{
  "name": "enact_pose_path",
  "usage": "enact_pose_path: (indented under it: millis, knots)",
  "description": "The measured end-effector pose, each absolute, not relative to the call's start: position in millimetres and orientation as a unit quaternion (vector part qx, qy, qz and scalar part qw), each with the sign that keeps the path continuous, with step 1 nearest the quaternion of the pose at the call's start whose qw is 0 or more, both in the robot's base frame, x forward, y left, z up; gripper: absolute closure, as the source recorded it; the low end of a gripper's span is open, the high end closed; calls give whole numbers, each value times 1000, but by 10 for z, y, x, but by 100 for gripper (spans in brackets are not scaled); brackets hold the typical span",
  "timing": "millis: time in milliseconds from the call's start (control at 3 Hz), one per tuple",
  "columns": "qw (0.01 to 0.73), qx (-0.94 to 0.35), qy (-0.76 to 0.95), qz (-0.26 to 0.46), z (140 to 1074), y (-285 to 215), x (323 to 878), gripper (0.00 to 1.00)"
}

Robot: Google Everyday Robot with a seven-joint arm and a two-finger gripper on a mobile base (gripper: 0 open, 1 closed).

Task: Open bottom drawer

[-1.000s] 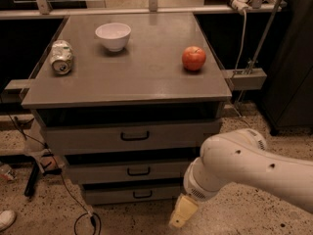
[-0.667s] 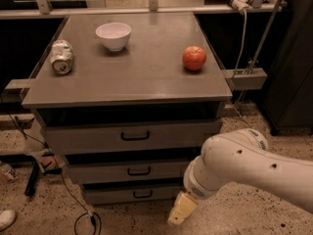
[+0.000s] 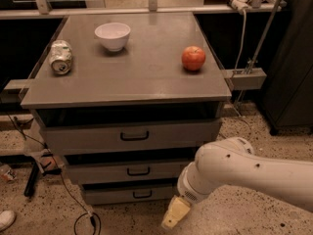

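The bottom drawer (image 3: 128, 194) is the narrowest grey front at the base of the cabinet, shut, with a small black loop handle (image 3: 142, 194). Above it are the mid-sized drawer front (image 3: 122, 171) and the tallest, widest one (image 3: 129, 136). My white arm comes in from the lower right. My gripper (image 3: 174, 214) hangs low in front of the bottom drawer's right end, just right of and below the handle, apart from it.
On the grey cabinet top (image 3: 132, 77) lie a crushed can (image 3: 60, 57), a white bowl (image 3: 113, 35) and a red apple (image 3: 193, 58). Cables (image 3: 73, 207) run over the speckled floor at the left. A dark cabinet (image 3: 293, 82) stands at the right.
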State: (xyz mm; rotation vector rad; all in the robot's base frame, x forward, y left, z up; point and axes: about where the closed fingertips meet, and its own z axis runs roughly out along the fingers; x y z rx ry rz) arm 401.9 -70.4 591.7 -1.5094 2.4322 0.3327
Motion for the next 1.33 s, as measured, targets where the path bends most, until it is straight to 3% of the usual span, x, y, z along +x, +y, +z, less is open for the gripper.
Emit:
enact_pose_path:
  millis: [1000, 1333]
  knots:
    - [159, -441, 857, 212, 4247, -487, 4424, 0]
    - [159, -441, 857, 212, 4245, -487, 4425, 0]
